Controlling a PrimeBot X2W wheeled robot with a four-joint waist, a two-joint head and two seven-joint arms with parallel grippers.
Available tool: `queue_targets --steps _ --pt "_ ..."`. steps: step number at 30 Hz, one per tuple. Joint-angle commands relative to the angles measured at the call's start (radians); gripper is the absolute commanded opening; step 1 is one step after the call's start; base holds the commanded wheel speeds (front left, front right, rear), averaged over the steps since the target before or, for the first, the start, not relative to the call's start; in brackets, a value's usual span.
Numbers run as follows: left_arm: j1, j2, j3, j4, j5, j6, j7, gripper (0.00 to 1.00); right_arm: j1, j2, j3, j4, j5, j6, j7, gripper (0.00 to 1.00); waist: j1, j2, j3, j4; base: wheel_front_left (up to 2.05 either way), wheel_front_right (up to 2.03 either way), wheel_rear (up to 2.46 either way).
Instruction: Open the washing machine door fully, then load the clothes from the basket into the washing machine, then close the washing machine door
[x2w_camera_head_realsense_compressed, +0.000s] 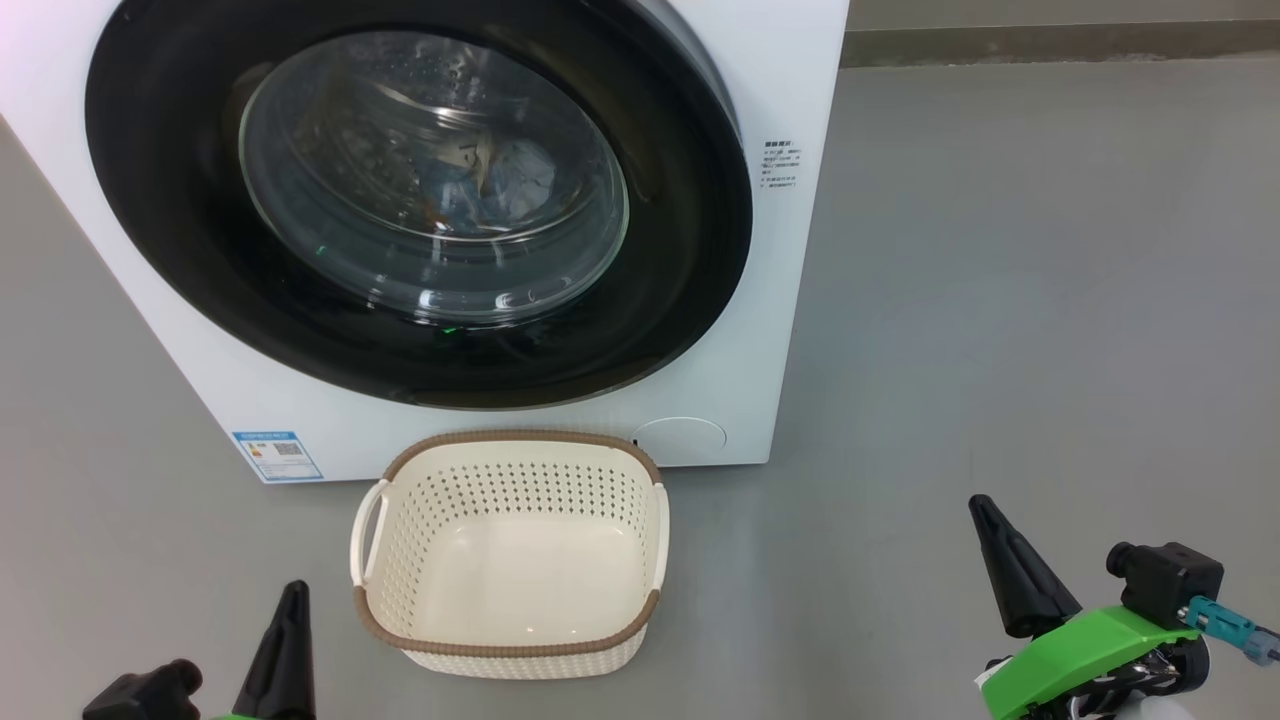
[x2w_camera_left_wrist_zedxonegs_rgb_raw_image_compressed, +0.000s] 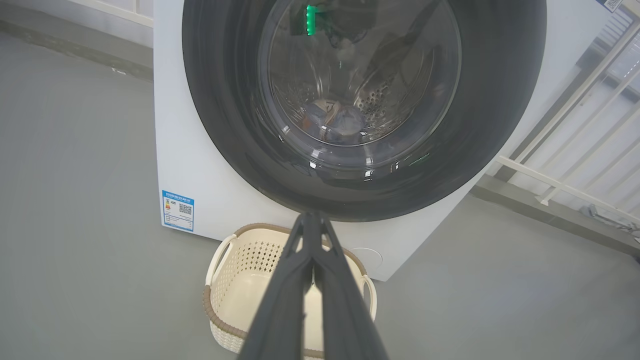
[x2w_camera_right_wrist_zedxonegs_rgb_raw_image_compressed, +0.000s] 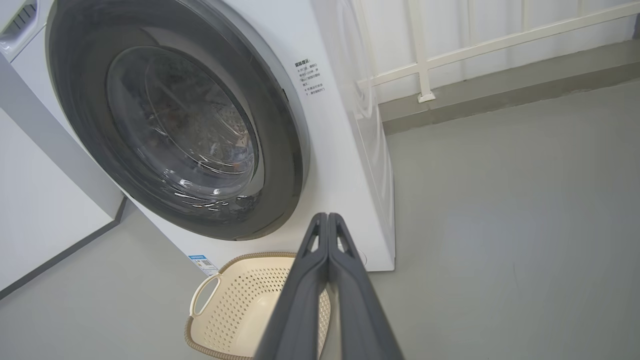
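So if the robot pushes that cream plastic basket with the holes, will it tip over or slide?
Probably slide: the cream perforated plastic basket is empty, so likely light, and the grey floor looks smooth. It sits low and wide, so tipping seems unlikely.

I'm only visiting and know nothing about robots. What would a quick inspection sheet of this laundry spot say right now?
Surface: plain grey floor.
Job's things: washing machine door shut; clothes inside, seen through its glass; basket empty, on the floor before the washing machine.
Clutter: nothing seen.
Hands: left hand shut, holding nothing; right hand shut, holding nothing.
Cables: teal connector on the right arm.
Surroundings: white railing beside the machine; blue label low on its front.
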Motion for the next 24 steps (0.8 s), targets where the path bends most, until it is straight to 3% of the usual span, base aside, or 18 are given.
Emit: queue_targets --steps 1,24 --pt "-0.034 0.01 0.017 -0.018 -0.027 0.0 0.005 0.0 -0.025 -0.006 -0.013 -0.028 0.034 0.0 0.008 0.0 -0.0001 0.0 0.0 0.0 0.0 0.0 0.0" --pt "-0.053 -0.001 0.048 -0.007 -0.248 -0.001 0.072 0.0 -0.017 0.024 -0.062 -0.039 0.252 0.0 0.076 0.0 -0.0002 0.0 0.0 -0.005 0.0 0.0 0.0"
